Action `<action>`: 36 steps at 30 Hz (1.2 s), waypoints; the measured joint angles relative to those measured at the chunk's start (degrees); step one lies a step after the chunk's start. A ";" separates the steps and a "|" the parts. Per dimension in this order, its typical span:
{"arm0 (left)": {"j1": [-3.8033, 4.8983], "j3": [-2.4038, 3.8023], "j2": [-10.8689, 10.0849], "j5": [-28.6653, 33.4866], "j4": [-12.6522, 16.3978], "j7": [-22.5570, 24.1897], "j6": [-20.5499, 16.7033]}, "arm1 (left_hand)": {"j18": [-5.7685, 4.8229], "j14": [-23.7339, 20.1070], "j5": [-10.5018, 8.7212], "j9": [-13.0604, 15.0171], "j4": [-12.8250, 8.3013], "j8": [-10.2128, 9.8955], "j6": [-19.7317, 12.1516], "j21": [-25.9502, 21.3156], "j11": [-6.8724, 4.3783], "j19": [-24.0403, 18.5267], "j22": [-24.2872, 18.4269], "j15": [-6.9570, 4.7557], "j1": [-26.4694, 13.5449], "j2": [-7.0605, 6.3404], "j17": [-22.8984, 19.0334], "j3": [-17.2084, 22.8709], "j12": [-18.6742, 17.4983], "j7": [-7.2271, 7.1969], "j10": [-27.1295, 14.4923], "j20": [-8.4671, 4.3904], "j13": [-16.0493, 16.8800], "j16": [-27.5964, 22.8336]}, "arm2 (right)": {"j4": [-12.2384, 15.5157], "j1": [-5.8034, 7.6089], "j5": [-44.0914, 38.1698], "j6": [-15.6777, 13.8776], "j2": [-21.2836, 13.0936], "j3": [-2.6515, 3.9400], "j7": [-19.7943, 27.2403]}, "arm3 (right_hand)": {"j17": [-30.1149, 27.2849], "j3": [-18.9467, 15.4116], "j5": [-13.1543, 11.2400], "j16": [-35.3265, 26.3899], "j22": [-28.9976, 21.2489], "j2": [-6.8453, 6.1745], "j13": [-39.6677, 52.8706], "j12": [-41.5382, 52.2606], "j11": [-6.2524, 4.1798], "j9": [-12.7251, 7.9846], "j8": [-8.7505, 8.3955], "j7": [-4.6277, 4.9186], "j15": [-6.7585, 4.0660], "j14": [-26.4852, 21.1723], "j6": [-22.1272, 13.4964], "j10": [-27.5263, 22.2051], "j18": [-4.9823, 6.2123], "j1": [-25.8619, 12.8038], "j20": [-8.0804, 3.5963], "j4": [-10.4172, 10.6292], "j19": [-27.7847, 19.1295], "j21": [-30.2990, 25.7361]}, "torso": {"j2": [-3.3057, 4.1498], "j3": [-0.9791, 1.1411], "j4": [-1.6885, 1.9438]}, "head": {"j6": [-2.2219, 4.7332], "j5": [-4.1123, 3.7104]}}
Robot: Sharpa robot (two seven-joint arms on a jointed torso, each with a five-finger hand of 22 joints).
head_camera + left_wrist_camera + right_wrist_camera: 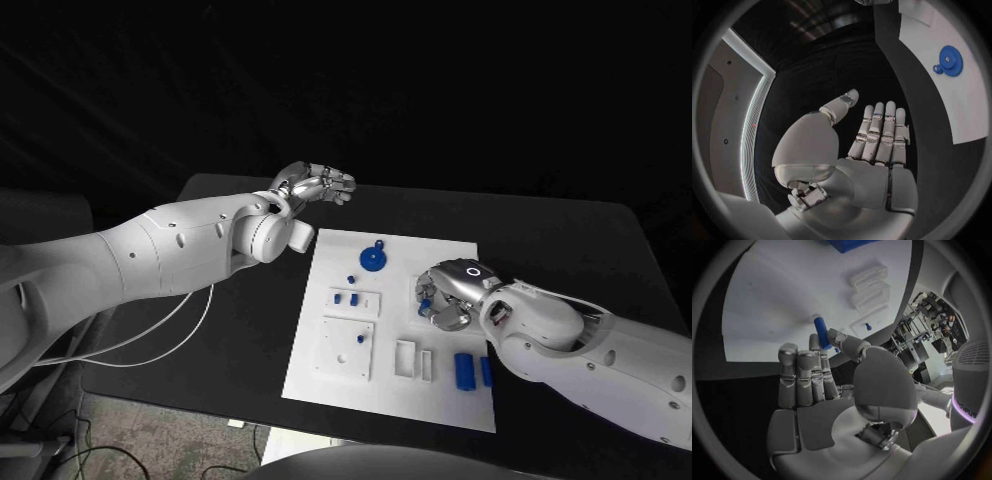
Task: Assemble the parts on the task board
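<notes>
White task board (pixel 329 385), flat plate mid-table: right hand mid-step with one part, left idle.

Silver right hand (pixel 450 297) sits over the board's right side, pinching a small blue cylindrical peg (pixel 821 332) between thumb and a fingertip, other fingers curled. Silver left hand (pixel 312 185) is off the board's far-left corner, fingers open and together, holding nothing. Blue toothed gear (pixel 374 260) lies at the board's far end; two blue rectangular blocks (pixel 472 370) near the right edge by the white slotted holders (pixel 414 360). Likely next: seat the peg. Keep it upright, line up over the socket before lowering, don't loosen the pinch until it bottoms. Target socket is hidden under the hand, can't tell which.
</notes>
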 measured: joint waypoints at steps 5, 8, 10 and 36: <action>0.00 0.00 0.06 0.03 -0.13 0.00 0.02 | 0.00 0.00 0.00 0.00 0.00 0.00 0.00 0.00 0.00 0.00 0.00 0.00 0.00 0.00 0.00 0.00 0.00 0.00 0.00 0.00 0.00 0.00 | 3.37 0.05 0.18 -0.95 -1.01 2.29 -0.11 | 0.00 0.17 0.00 0.00 0.00 0.00 0.17 0.00 -0.11 0.11 0.01 0.00 0.00 0.01 0.00 0.10 0.00 0.00 0.00 -0.15 0.01 0.03 | -0.01 -0.02 -0.02 | 0.09 0.15; 0.00 0.00 0.11 0.04 -0.19 0.00 0.04 | 0.00 0.00 0.00 0.00 0.00 0.00 0.00 0.00 0.00 0.00 0.05 0.00 0.00 0.00 0.05 0.00 0.00 0.00 0.00 0.00 0.00 0.00 | 5.39 0.17 0.38 -1.49 -0.88 2.59 -0.13 | 0.00 0.31 -0.05 0.00 0.00 0.00 0.17 0.00 -0.23 0.13 0.01 -0.05 0.01 0.02 0.04 0.22 0.00 0.00 0.00 0.00 0.01 0.04 | -0.01 -0.02 -0.04 | 0.10 0.27; 0.00 0.00 0.22 0.04 -0.21 0.00 0.05 | 0.00 0.00 0.00 0.01 0.00 0.00 0.00 0.00 0.00 0.00 0.05 0.00 0.00 0.00 0.05 0.00 -0.01 0.00 0.00 0.00 0.00 0.00 | 5.93 0.11 0.62 -1.66 -0.14 2.54 -0.13 | 0.00 0.31 -0.05 0.00 0.00 0.00 0.17 0.00 -0.32 0.15 0.01 -0.17 0.01 0.02 0.16 0.31 0.00 0.01 0.00 0.00 0.01 0.04 | -0.01 -0.03 -0.04 | 0.11 0.32; 0.00 0.00 1.51 0.10 -0.86 -0.01 0.17 | 0.00 0.00 0.00 0.02 0.00 0.22 0.00 0.00 0.00 0.00 0.09 0.00 0.00 0.00 0.16 0.00 -0.01 0.00 0.00 0.00 -0.10 -0.24 | 2.92 -3.33 -0.88 -0.92 11.38 -1.53 0.58 | -0.01 0.62 -0.22 0.00 0.00 -0.03 0.49 -0.01 -0.41 0.30 -0.06 -0.18 -0.03 0.38 0.14 0.38 0.00 0.01 -0.11 -0.32 0.33 0.26 | -0.02 -0.12 0.04 | -0.45 2.05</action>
